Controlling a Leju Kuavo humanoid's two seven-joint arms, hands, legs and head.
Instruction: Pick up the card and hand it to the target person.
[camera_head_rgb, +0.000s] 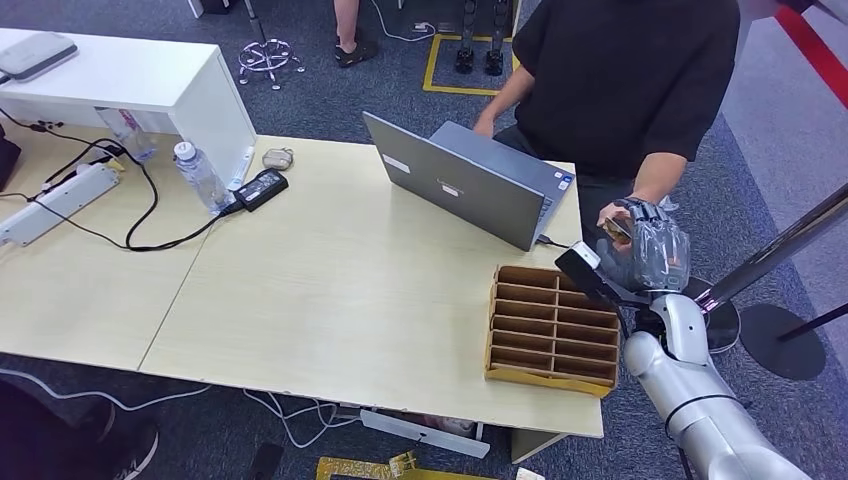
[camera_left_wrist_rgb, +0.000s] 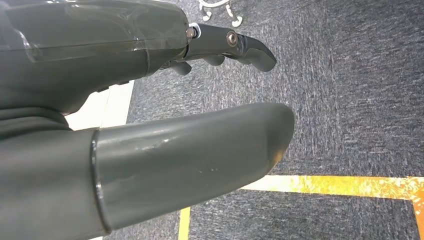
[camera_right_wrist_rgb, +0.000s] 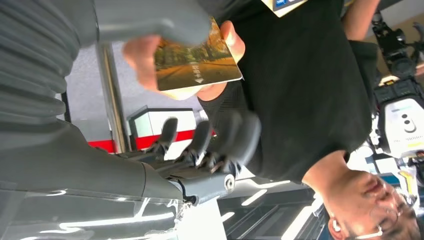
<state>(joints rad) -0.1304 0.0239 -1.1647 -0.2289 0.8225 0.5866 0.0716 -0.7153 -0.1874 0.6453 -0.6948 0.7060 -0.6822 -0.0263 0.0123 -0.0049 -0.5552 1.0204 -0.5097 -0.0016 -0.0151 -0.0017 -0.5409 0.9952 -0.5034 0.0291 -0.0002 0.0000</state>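
Head view, right side of frame: right hand raised past the right edge of the surface, level with the person's hand. Card between the two, small here and partly hidden. Right wrist view, upper centre: card w/ autumn road print, thumb in front of its upper face; person's hand around the card's edges, held by that hand alone. Remaining fingers spread apart below the card, not touching it. Person in black shirt at top right of head view, other hand at the laptop.

Centre right of head view: open grey laptop on the surface, cable at its right corner. Lower right: brown cardboard slotted organiser, just beside the right forearm. Upper left: water bottle, black power adapter, white power strip w/ black cables, white cabinet at the back. Metal pole on round base at far right, over carpet.

Left wrist view: left hand hanging over dark carpet w/ yellow floor tape; thumb and fingers apart, nothing in them.
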